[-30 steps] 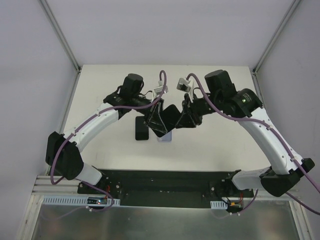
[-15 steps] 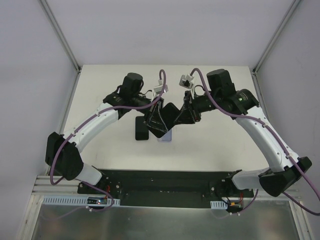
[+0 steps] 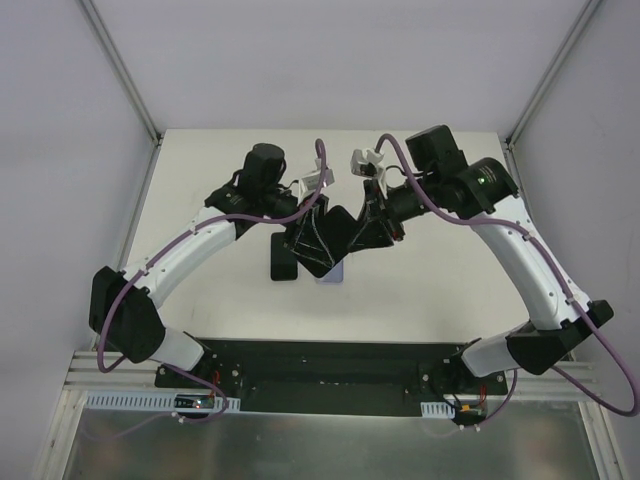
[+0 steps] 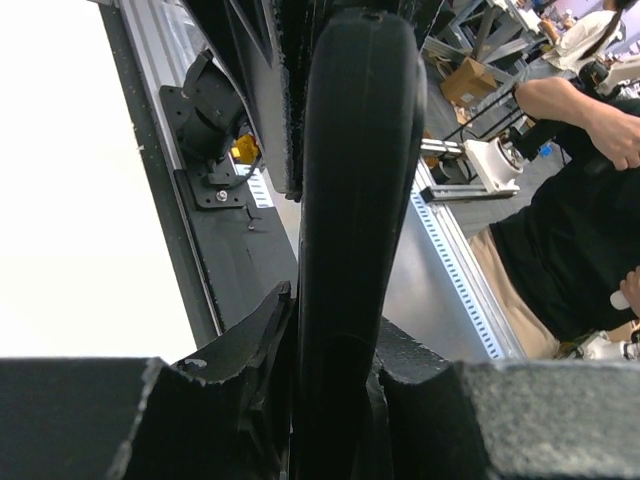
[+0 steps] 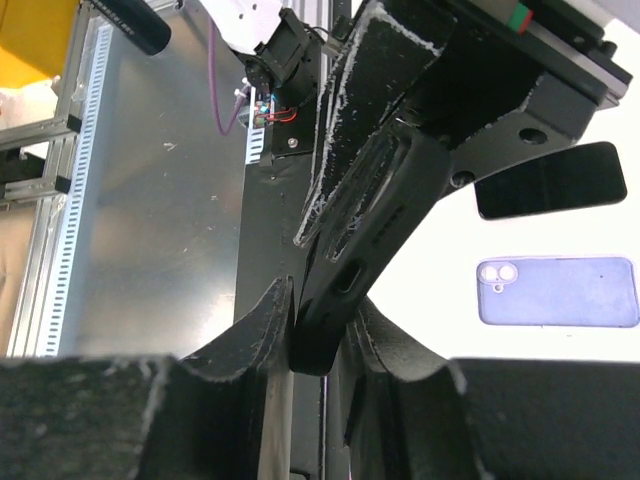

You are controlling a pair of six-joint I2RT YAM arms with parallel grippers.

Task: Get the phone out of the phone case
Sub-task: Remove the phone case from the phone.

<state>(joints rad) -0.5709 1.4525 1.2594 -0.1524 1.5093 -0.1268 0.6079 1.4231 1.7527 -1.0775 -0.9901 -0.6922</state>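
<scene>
A black phone case point(image 3: 336, 240) hangs in the air over the middle of the table, held between both arms. My left gripper point(image 3: 316, 236) is shut on its left end. In the left wrist view the case point(image 4: 355, 200) stands edge-on, pinched between the fingers of the left gripper point(image 4: 335, 350). My right gripper point(image 3: 364, 230) is shut on the other end. In the right wrist view the case point(image 5: 375, 235) slants up from the right gripper point(image 5: 322, 340), its port cutout showing. I cannot make out the phone inside the case.
A black flat slab point(image 3: 283, 259) and a lavender slab with two camera lenses point(image 3: 331, 273) lie on the white table point(image 3: 430, 290) under the held case; the right wrist view shows both, black slab point(image 5: 550, 180) and lavender slab point(image 5: 558, 291). Grey walls ring the table.
The left jaws still hold the case. The right wrist has swung a little toward the back of the table, with the case still held between both grippers.
</scene>
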